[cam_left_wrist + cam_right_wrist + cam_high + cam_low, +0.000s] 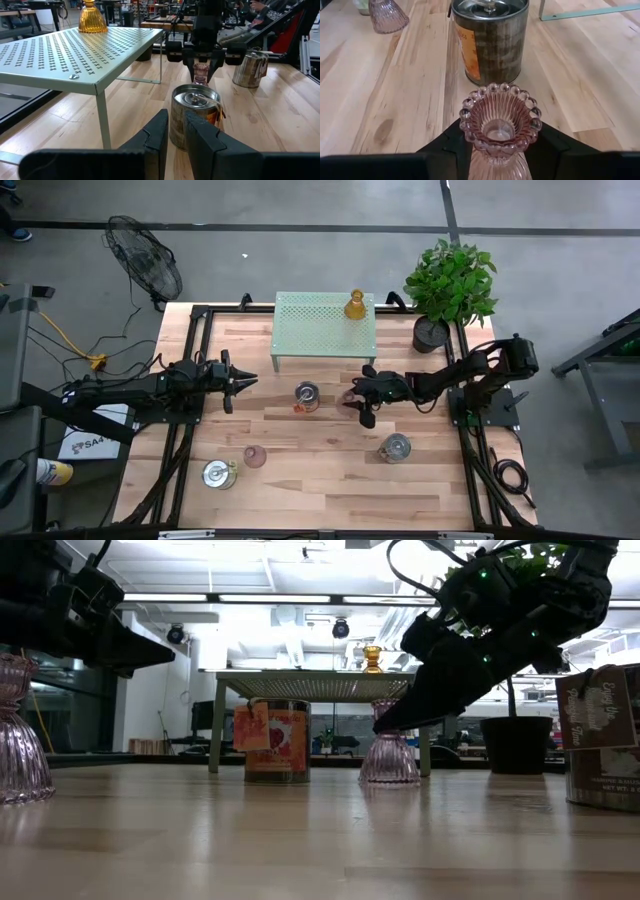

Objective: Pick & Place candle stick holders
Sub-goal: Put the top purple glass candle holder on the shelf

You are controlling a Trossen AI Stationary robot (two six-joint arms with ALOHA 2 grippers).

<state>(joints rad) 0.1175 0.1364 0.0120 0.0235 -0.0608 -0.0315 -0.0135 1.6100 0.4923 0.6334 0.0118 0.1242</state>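
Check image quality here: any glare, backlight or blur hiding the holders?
Low view: bright ceiling lights silhouette the right claw around the pink glass holder. Right wrist view: that holder is sharp, no glare. High view: evenly lit. Left wrist view: the left claw looms soft.

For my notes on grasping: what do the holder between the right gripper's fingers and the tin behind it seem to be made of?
The pink holder looks like clear pressed glass: see-through, ribbed, with a beaded rim. The tin seems metal: a shiny silver lid, dull streaked sides and an orange label.
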